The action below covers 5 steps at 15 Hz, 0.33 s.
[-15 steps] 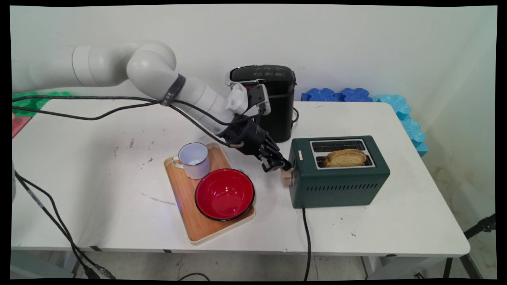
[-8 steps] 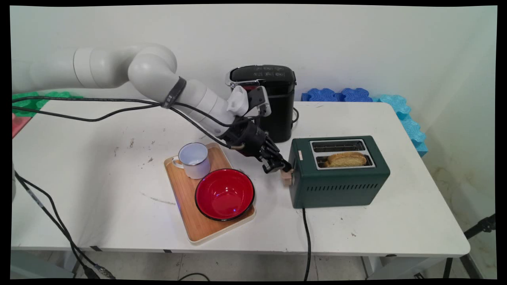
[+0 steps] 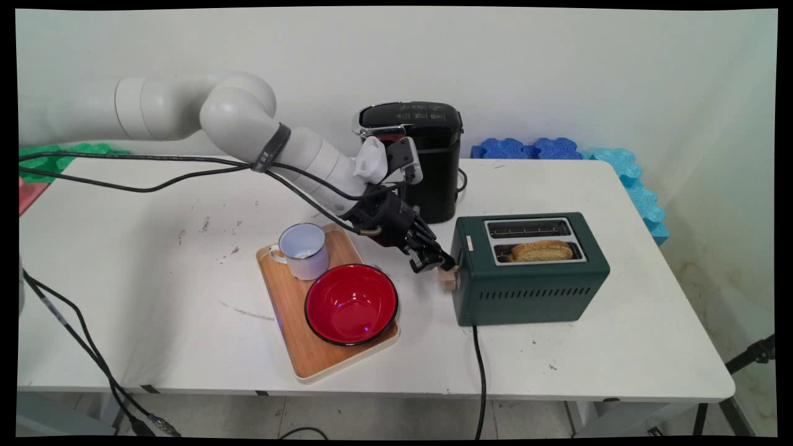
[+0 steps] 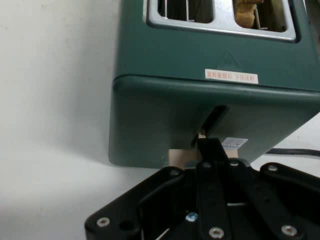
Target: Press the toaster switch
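The only writing I could see was a small white sticker with red characters on the top edge of the dark green toaster (image 4: 210, 95), too small for me to read, and some pale lettering on the lid of the black coffee machine (image 3: 421, 158) behind it, equally illegible.

The black gripper (image 3: 441, 265) had its fingers drawn together, tips pressing on the pale wooden lever (image 3: 448, 279) at the toaster's left end; in the hand view the fingertips (image 4: 212, 147) sat right at the slot. Compared with a second earlier, the slice of toast (image 3: 541, 250) in the nearer slot had sunk lower, so less of its browned crust stood above the metal rim, and the lever sat slightly lower too. The far slot showed only its wire guides.

Just left of the gripper lay a rectangular wooden tray (image 3: 291, 328) with a cream rim, carrying a glossy red bowl (image 3: 350, 303) edged in black and a white enamel mug (image 3: 303, 250). The toaster was boxy with rounded corners, a row of vents along its side, and a black cord (image 3: 480, 378) running off the scuffed white table (image 3: 607, 347).
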### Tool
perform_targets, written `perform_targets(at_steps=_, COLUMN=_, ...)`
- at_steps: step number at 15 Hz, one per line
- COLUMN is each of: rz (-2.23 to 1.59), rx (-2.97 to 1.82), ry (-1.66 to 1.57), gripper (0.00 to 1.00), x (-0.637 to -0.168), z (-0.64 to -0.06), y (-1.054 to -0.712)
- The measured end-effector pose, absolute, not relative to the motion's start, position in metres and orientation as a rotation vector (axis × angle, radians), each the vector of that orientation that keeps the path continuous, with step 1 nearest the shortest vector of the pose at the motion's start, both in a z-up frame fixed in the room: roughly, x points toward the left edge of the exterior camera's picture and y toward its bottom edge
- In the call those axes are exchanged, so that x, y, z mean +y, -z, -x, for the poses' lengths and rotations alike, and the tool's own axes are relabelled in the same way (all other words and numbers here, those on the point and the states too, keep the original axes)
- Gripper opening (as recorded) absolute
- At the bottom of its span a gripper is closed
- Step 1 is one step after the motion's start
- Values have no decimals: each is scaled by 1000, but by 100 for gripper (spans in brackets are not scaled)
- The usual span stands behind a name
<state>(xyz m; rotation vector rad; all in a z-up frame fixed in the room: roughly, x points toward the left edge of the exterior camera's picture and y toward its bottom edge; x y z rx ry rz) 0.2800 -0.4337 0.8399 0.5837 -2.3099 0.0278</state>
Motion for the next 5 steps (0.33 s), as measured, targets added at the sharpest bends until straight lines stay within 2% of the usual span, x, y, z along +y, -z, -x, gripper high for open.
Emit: perform_targets(at_steps=5, rz=-585, rx=-2310, ry=-23, gripper=0, x=-432, z=-281, y=-838)
